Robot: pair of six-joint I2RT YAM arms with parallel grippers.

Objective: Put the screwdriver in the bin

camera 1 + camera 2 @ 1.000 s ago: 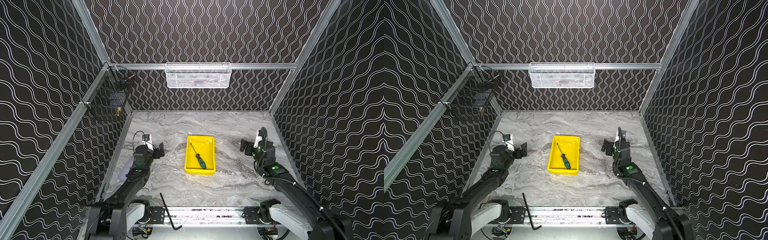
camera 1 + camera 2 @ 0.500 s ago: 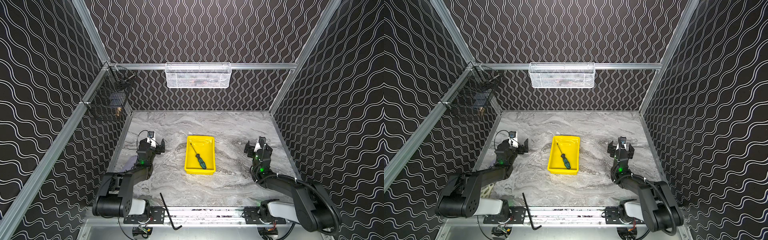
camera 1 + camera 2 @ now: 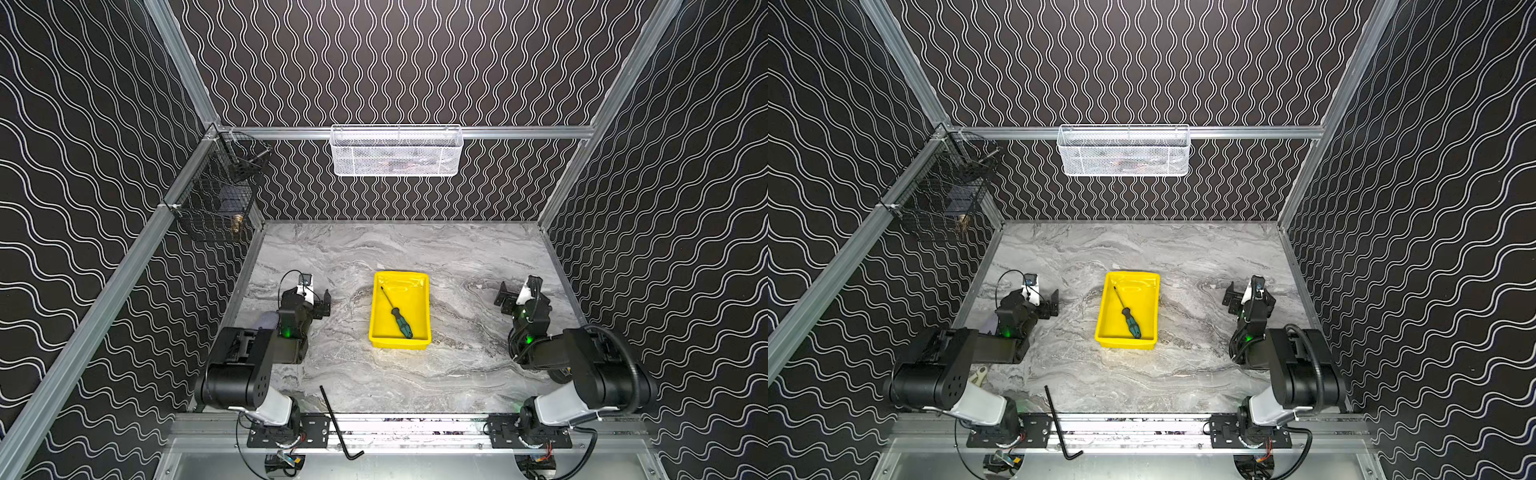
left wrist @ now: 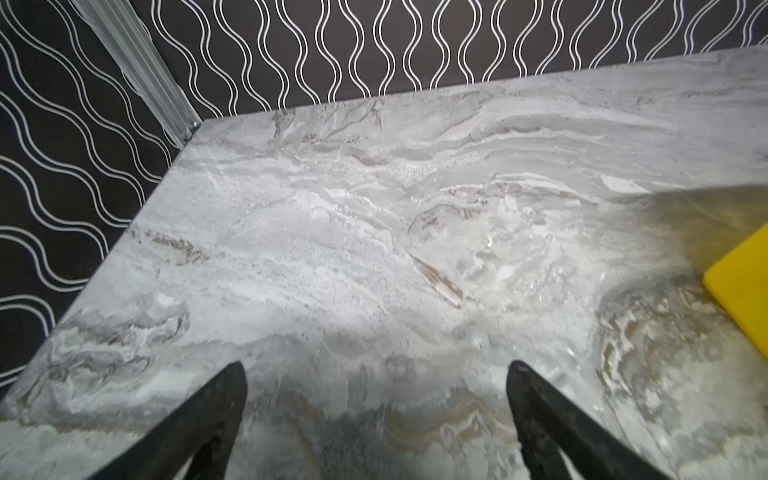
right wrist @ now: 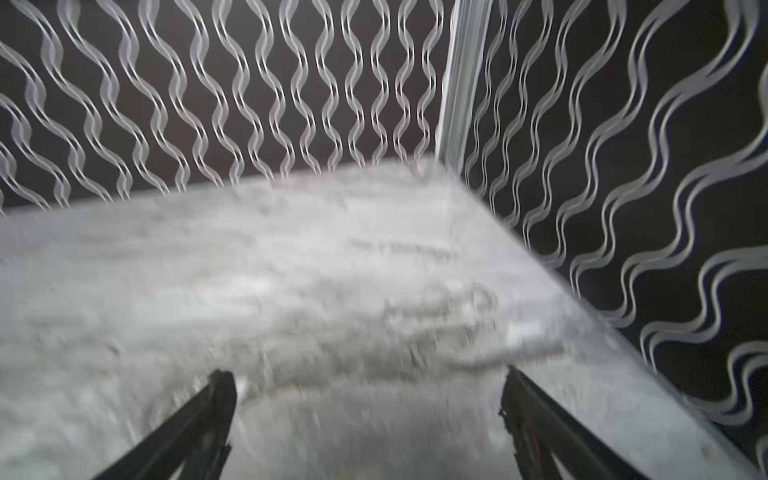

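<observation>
The screwdriver (image 3: 395, 313) (image 3: 1128, 316), with a teal and black handle, lies diagonally inside the yellow bin (image 3: 417, 297) (image 3: 1144, 297) at the middle of the marble table. My left gripper (image 3: 319, 301) (image 3: 1050, 303) sits low to the left of the bin, open and empty. In the left wrist view its jaws (image 4: 374, 365) stand wide over bare marble, and a corner of the bin (image 4: 744, 291) shows at the edge. My right gripper (image 3: 505, 297) (image 3: 1231, 297) rests to the right of the bin, open (image 5: 366, 372) with nothing between its fingers.
A long black hex key (image 3: 336, 424) (image 3: 1059, 424) lies across the front rail. A white mesh basket (image 3: 397, 151) hangs on the back wall and a black wire basket (image 3: 216, 199) on the left wall. Both arms' folded links fill the front corners.
Both arms have moved their elbows in over the table. The grippers stay open at either side of the bin. The screwdriver has not moved.
</observation>
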